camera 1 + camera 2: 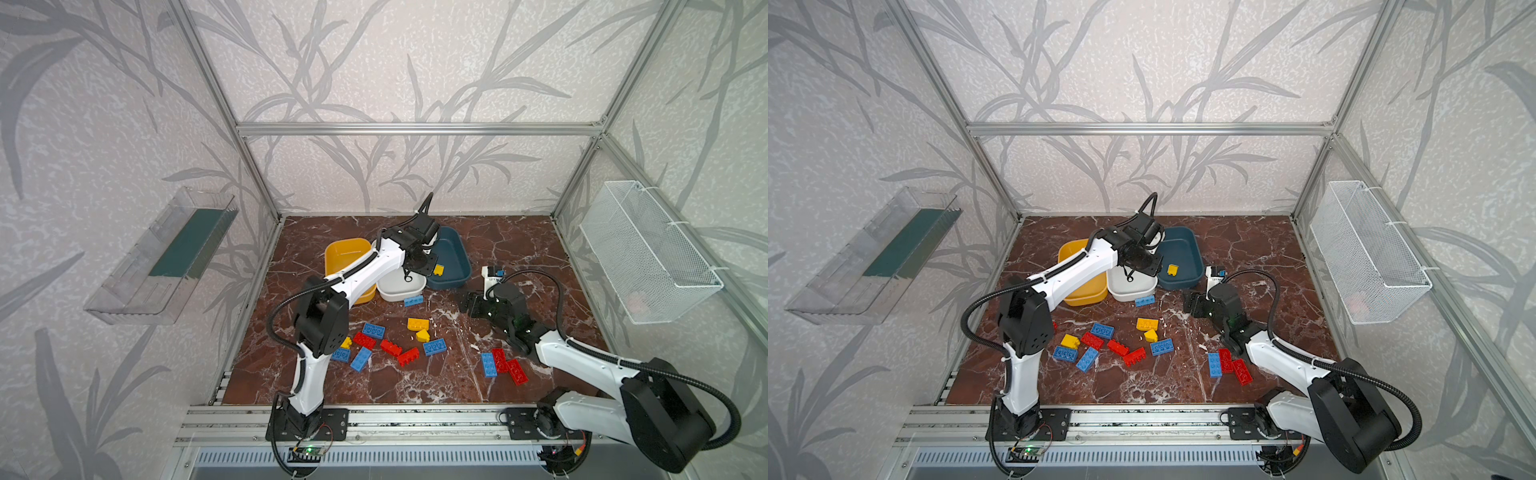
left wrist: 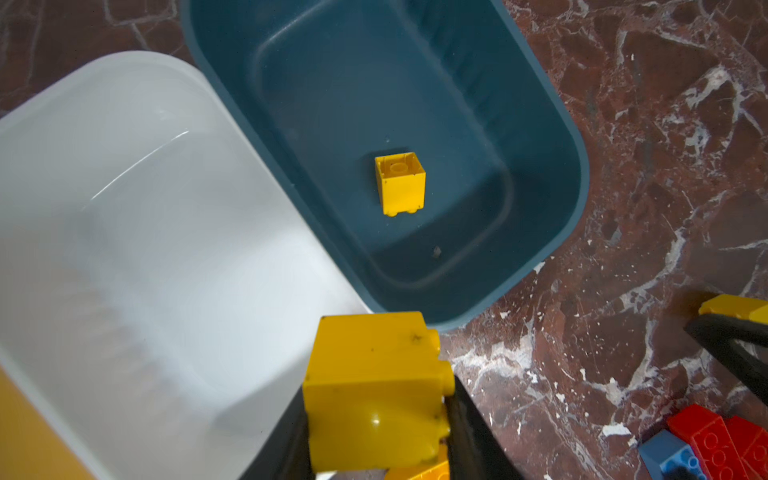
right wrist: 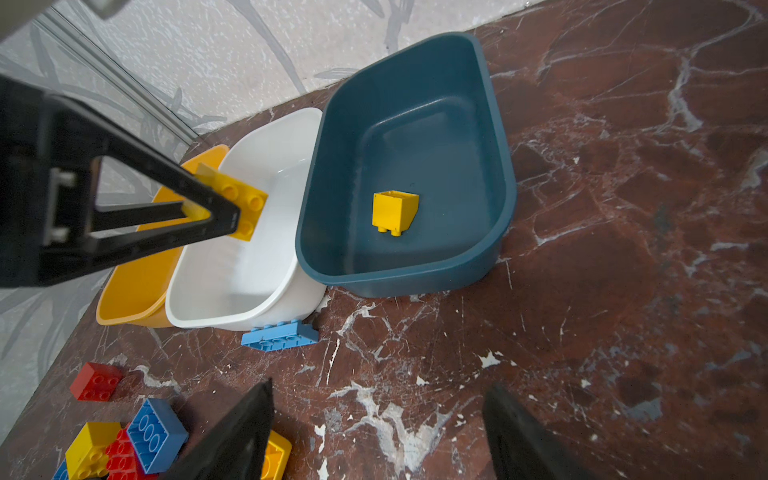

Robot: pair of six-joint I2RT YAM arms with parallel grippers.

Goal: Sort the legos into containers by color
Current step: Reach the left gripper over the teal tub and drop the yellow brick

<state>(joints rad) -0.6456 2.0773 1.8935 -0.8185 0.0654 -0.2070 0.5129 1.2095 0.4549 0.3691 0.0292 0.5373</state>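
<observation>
1. Tubs stand in a row at the far middle of the table [image 1: 519,249]: the yellow tub [image 1: 343,255] on the left, the white tub [image 1: 399,291] in the middle and the teal tub [image 1: 455,249] on the right. In the right wrist view their rims touch.
2. The left gripper [image 2: 376,440] is clamped on a yellow brick [image 2: 374,374]. It holds the brick in the air above the white tub, close to the side that meets the teal tub. The brick touches neither tub.
3. A short yellow piece [image 1: 439,270] lies on the floor of the teal tub, toward its near left part. Its hollow underside faces up and its studs face down.
4. A light blue brick [image 1: 413,301] lies on the table just beside the near wall of the white tub.
5. The right gripper [image 3: 378,388] is released, its jaws wide apart and gripping nothing. It hangs over bare table to the right of the light blue brick, near the near side of the teal tub.
6. Most of the loose legos [image 1: 390,347] lie scattered in the near middle of the table in red, blue and yellow. Some of them touch one another.
7. A trio of bricks [image 1: 500,360], one blue and two red, lies side by side at the near right, beside the right arm.
8. A wire basket [image 1: 648,253] hangs on the right wall and a clear tray [image 1: 162,257] on the left wall.
</observation>
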